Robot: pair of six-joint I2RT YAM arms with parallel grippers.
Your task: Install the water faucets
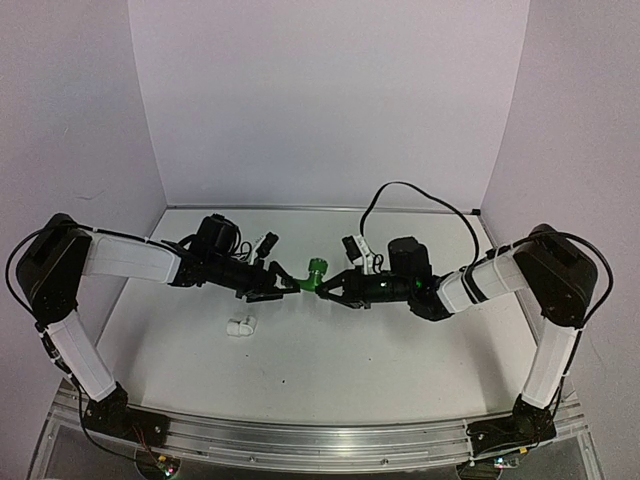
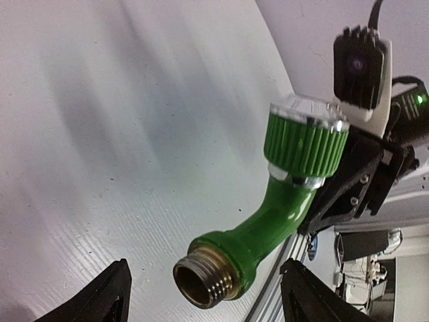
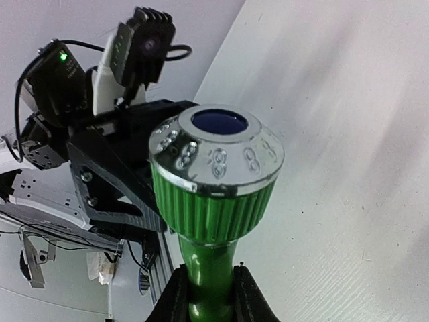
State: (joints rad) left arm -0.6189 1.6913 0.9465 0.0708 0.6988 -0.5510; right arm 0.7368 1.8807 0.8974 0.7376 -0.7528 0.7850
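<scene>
The green tap [image 1: 314, 271], with a ribbed round knob and a bent spout, is held in the air above the table's middle. My right gripper [image 3: 211, 274] is shut on the tap's green neck [image 3: 209, 268], with the chrome-capped knob [image 3: 214, 168] above its fingers. In the left wrist view the tap's brass threaded end [image 2: 204, 280] sits between my left gripper's [image 2: 206, 268] wide-open fingers and touches neither. In the top view my left gripper [image 1: 283, 284] and right gripper [image 1: 326, 287] meet tip to tip at the tap. The small white pipe fitting [image 1: 240, 326] lies on the table, in front of the left gripper.
The white table [image 1: 330, 360] has purple walls at the back and on both sides. An aluminium rail [image 1: 320, 440] runs along the near edge. A black cable [image 1: 420, 195] loops above the right arm.
</scene>
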